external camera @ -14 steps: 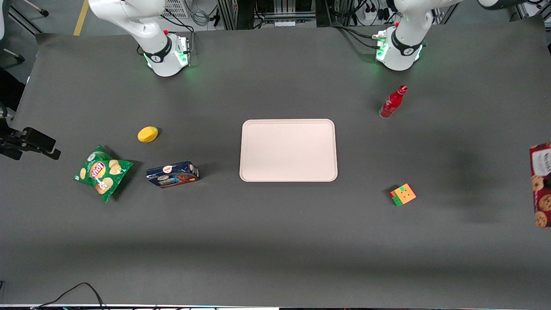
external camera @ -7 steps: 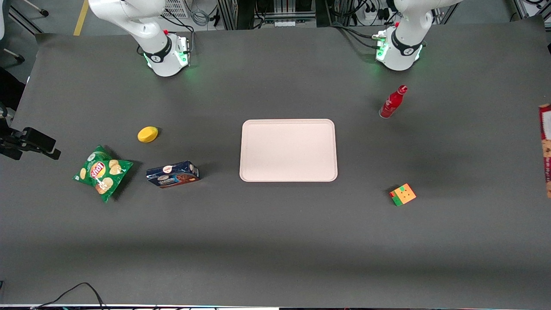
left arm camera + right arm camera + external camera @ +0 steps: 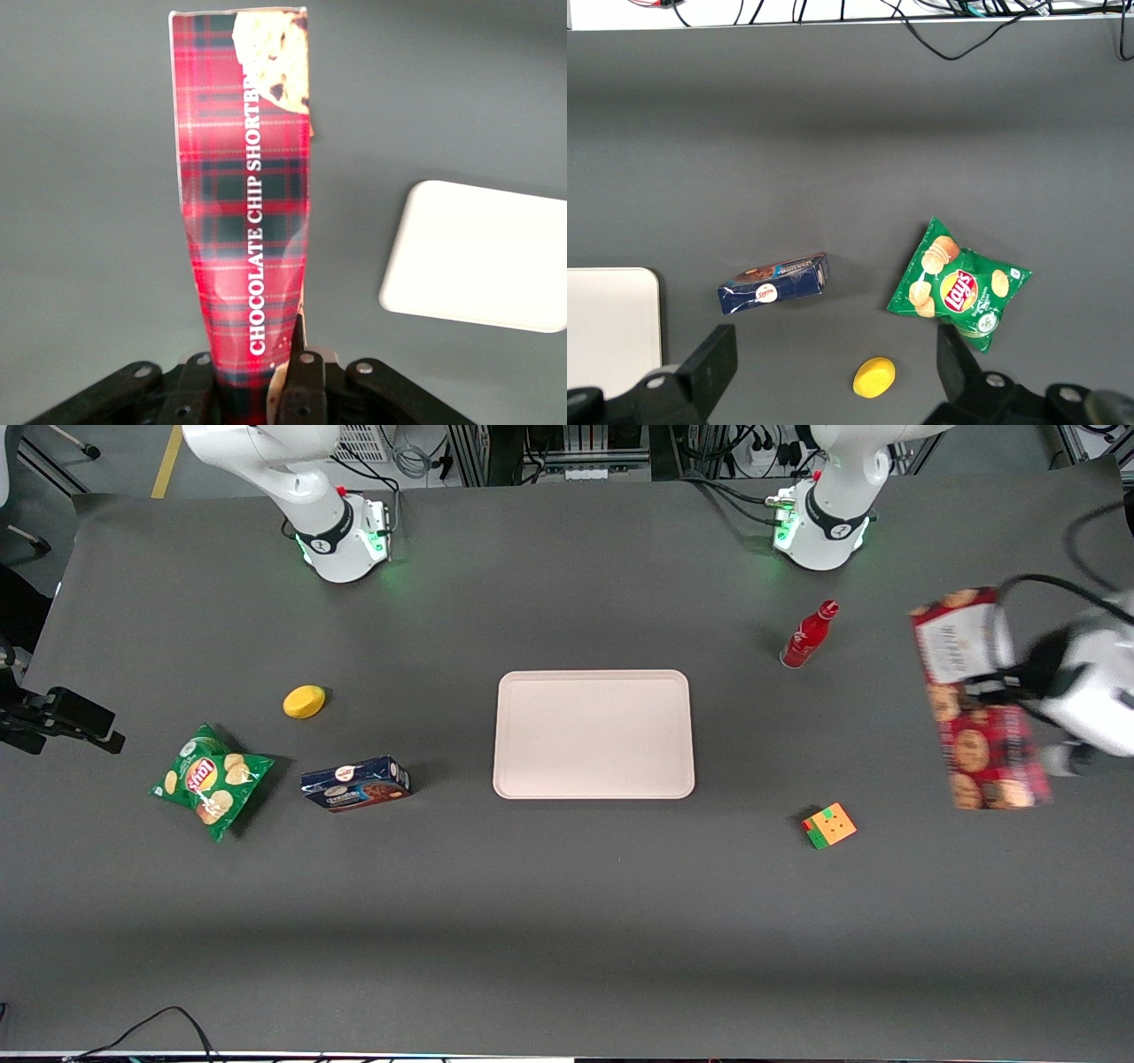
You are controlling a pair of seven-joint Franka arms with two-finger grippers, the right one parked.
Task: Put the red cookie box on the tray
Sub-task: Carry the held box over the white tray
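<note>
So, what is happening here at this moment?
The left arm's tool is shut on the red cookie box and holds it in the air, toward the working arm's end of the table. The tray in the middle has nothing on it yet. The red bottle and a colourful cube stand between the box and the tray.

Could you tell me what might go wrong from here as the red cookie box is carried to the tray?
The hand pinches only the middle of the red cookie box, which looks squeezed there, so it could slip or swing. The red bottle and colour cube stand between it and the tray; a low pass might clip either.
</note>
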